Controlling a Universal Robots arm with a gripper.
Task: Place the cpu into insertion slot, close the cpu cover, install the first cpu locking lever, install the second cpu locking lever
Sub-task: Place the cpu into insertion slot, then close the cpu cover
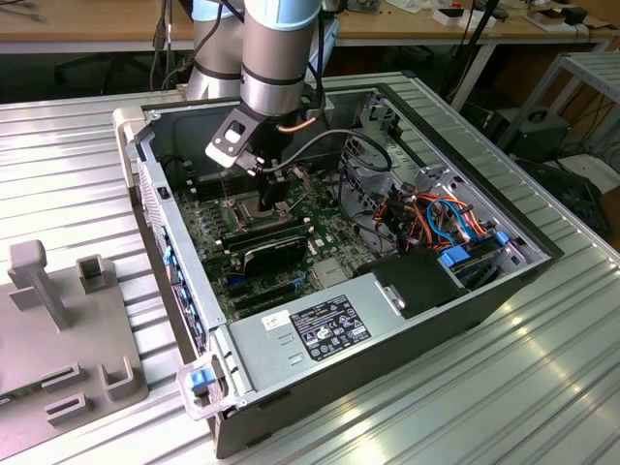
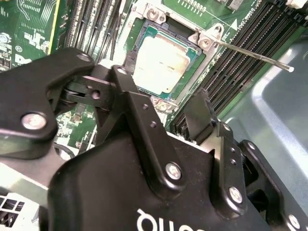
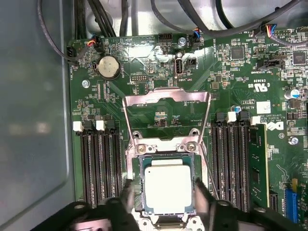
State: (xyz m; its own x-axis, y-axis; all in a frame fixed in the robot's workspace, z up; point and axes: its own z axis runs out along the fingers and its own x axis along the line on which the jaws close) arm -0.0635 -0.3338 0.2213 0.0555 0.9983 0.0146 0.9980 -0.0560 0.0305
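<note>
Near the exterior view's middle, the gripper (image 1: 272,191) hangs right over the cpu (image 3: 167,186) in its slot (image 3: 166,146). Jaws apart, holding nothing, one each side. Cover (image 3: 166,95) stands open.

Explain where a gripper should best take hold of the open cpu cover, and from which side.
Grip the cpu cover by its free crossbar, the edge opposite the hinge beside the cpu. Probably come from above, pinching across that thin bar: the frame is swung open away from the insertion slot, and its large window leaves only narrow rails.
</note>
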